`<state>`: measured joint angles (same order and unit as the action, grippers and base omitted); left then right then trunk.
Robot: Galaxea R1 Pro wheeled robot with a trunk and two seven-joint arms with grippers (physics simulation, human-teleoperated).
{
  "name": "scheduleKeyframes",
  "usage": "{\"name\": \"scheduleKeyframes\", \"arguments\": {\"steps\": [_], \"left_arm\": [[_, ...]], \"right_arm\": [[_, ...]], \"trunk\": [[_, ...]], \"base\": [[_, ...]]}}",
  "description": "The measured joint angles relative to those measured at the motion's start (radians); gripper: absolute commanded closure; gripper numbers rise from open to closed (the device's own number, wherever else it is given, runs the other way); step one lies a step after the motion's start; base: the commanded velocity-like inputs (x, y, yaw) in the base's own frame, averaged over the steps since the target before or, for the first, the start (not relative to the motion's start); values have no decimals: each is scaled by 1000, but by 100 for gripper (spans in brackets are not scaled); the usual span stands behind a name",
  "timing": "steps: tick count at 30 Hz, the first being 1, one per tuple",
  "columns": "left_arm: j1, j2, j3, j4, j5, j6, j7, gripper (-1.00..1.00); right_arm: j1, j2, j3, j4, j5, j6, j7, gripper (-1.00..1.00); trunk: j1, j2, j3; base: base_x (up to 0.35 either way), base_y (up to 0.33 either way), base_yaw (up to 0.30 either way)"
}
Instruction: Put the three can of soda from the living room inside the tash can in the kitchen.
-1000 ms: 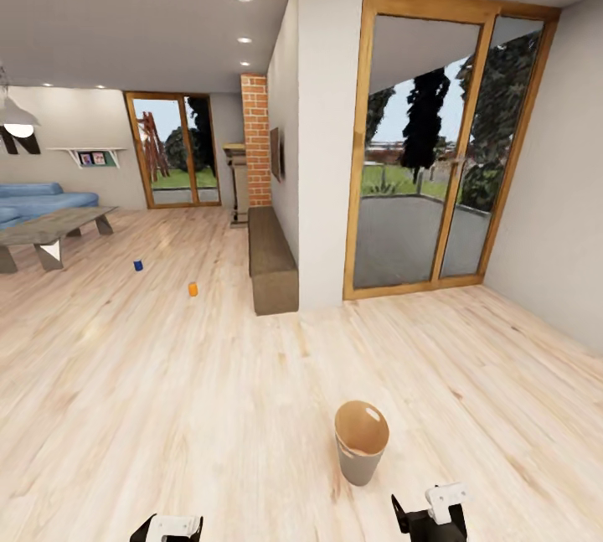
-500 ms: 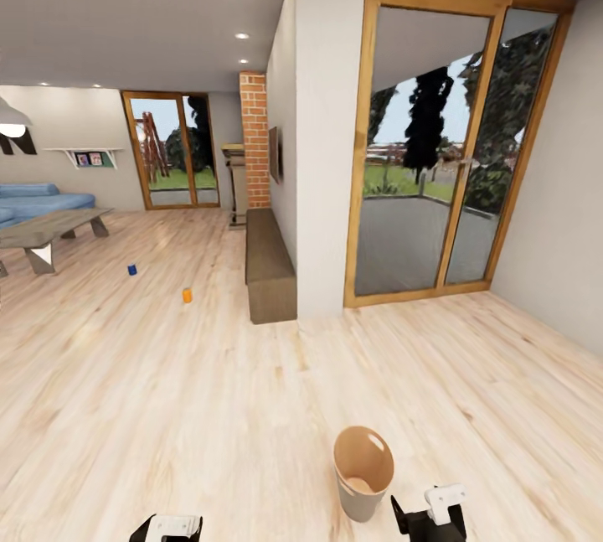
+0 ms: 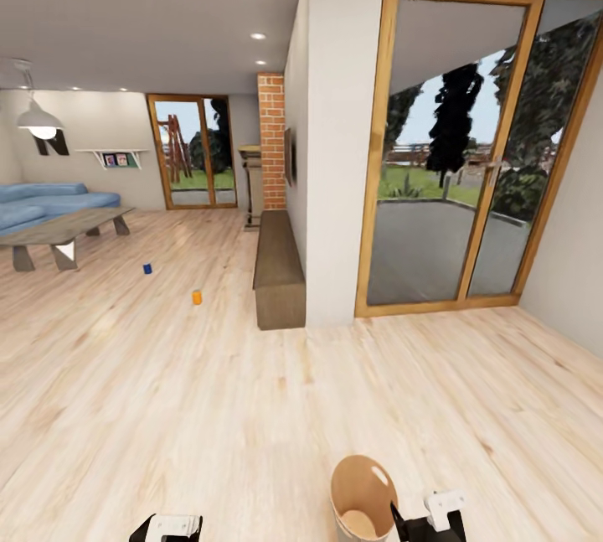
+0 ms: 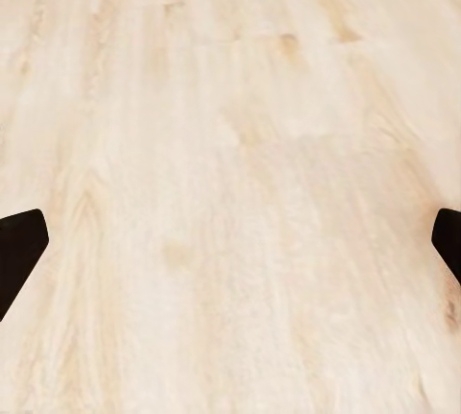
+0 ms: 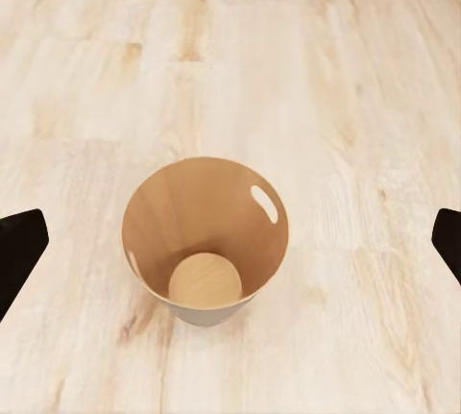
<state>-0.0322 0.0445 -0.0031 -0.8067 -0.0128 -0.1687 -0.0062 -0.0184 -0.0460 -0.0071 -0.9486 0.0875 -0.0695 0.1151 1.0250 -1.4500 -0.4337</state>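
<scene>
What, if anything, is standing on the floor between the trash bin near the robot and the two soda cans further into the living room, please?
Nothing visible. Bare wood floor runs from the bin to the orange can and the blue can. The low bench along the wall sits to the side of that path.

Open wood floor [image 3: 167, 408] ahead; trash can [image 3: 362, 498] close in front, wall pillar [image 3: 335, 131] beyond.
</scene>
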Motion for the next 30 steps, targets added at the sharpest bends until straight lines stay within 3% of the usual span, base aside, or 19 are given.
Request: {"name": "scheduleKeyframes", "arguments": {"steps": [6, 17, 30], "left_arm": [[0, 0, -1, 0, 1, 0, 0, -100], [0, -1, -2, 0, 1, 0, 0, -100], [0, 0, 0, 1, -1, 1, -7, -100]], "right_arm": [[0, 0, 2, 29, 3, -41, 0, -100], [0, 0, 5, 41, 6, -50, 0, -100], [-1, 1, 8, 45, 6, -50, 0, -100]], "trunk": [[0, 0, 0], [0, 0, 1], [0, 0, 1]], "base": [[137, -119, 30], [132, -98, 2], [188, 71, 0]]}}
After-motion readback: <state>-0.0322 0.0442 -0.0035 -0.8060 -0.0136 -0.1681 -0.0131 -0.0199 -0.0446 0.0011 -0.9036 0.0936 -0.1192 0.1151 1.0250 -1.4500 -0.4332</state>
